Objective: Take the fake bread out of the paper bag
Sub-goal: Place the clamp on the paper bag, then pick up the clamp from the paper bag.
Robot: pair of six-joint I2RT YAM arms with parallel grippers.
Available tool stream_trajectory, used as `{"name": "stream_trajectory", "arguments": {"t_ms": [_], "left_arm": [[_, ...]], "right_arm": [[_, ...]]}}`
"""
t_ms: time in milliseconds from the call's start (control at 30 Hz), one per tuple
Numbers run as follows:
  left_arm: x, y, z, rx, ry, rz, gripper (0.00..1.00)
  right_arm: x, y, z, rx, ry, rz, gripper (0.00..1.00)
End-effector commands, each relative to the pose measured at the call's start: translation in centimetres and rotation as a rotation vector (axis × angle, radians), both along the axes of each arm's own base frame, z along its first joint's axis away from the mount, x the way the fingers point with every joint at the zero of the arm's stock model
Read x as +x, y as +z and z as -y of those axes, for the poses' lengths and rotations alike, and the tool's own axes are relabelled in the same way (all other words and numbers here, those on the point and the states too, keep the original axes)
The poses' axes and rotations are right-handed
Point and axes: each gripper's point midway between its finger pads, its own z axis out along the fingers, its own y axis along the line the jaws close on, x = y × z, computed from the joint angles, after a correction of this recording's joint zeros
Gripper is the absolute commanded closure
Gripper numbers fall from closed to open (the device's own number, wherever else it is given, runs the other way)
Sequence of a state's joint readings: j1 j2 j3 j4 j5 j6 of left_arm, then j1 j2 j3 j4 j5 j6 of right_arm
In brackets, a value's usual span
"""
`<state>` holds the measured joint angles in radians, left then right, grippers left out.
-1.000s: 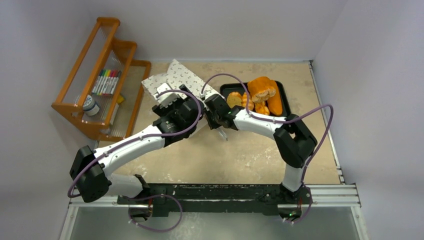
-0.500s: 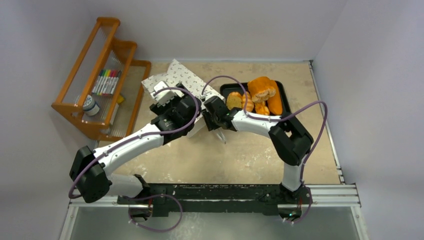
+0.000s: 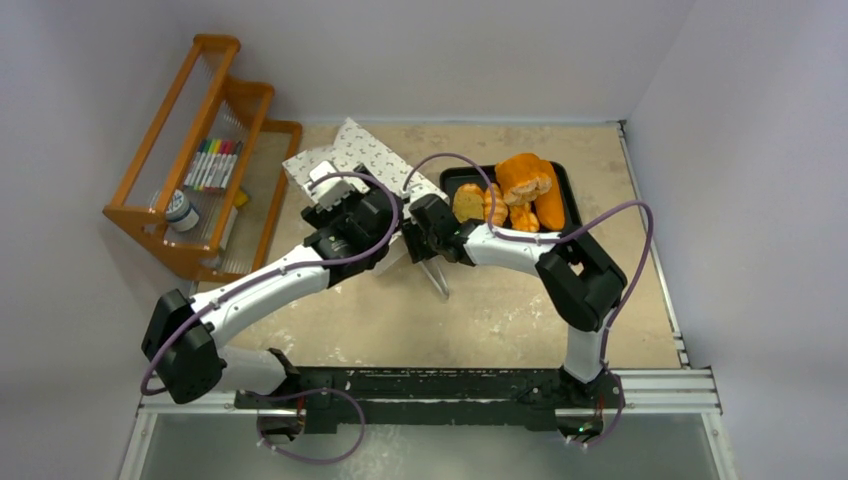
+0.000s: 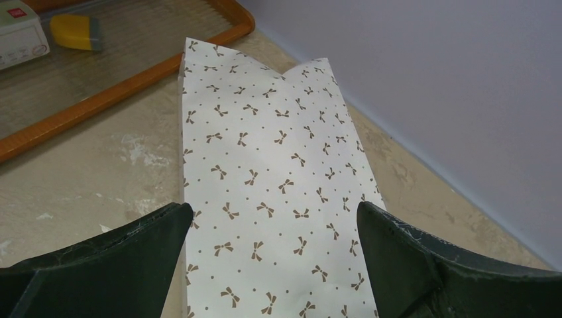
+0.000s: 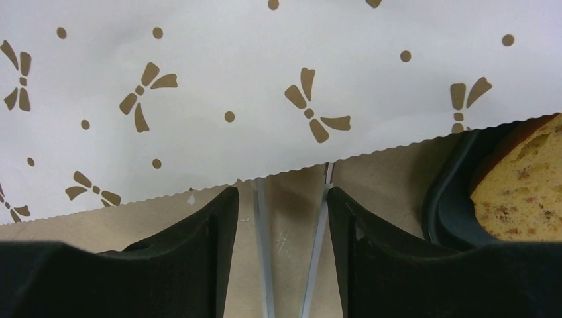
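Observation:
The paper bag (image 3: pixel 352 152) is white with small brown bow marks and lies flat at the back middle of the table. My left gripper (image 3: pixel 326 188) hovers over it, open, its fingers (image 4: pixel 142 255) straddling the bag (image 4: pixel 265 165). My right gripper (image 3: pixel 420 222) is at the bag's zigzag edge (image 5: pixel 285 86), open, with bare table and two thin pale strips between its fingertips (image 5: pixel 281 193). The fake bread (image 3: pixel 525 180) is piled on a black tray (image 3: pixel 450 177) to the right. A cut tan slice (image 5: pixel 523 189) shows in the tray (image 5: pixel 447 199). The bag's inside is hidden.
An orange wooden rack (image 3: pixel 190 150) with markers (image 3: pixel 213 163) and a small jar (image 3: pixel 181 212) stands at the left. Its rim (image 4: pixel 132 83) lies to the left of the bag. Walls close the back and right. A thin pale strip (image 3: pixel 438 282) lies on the table below the right gripper.
The right gripper's jaws have spread wider and its arm has shifted a little left toward the bag. The pale strip below it now reaches further down. The left arm has barely moved.

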<state>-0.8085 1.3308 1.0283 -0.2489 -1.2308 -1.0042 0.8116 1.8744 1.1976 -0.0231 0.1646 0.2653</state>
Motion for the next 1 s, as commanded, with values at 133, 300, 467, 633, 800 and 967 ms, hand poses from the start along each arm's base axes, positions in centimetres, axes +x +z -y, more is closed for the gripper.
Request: {"name": "stream_trajectory", "arguments": {"t_ms": [133,300,467,633,800,967], "left_arm": [[1.2,1.3,-1.1,-0.042,0.048,0.036,0.00],[1.5,1.2,-1.8,-0.042,0.063,0.035,0.00],[1.5,1.1,-1.8,-0.040,0.061,0.033,0.00],[1.5,0.9,-1.6,-0.042,0.053,0.029,0.00],[1.5,1.0,-1.6,-0.044,0.050,0.029,0.00],[1.5,0.9,-1.6,-0.041,0.047,0.025,0.00]], "right_arm": [[0.0,1.6,-0.1,0.030,0.007,0.057,0.45],[-0.1,3.2,0.6,0.045,-0.033,0.101,0.45],[0.1,4.9,0.8,0.071,-0.061,0.127,0.46],[-0.1,4.5,1.0,0.070,-0.077,0.111,0.48],[0.4,3.0,0.4,0.042,-0.066,0.089,0.51],[0.9,0.6,0.7,-0.021,-0.082,0.069,0.51]]}}
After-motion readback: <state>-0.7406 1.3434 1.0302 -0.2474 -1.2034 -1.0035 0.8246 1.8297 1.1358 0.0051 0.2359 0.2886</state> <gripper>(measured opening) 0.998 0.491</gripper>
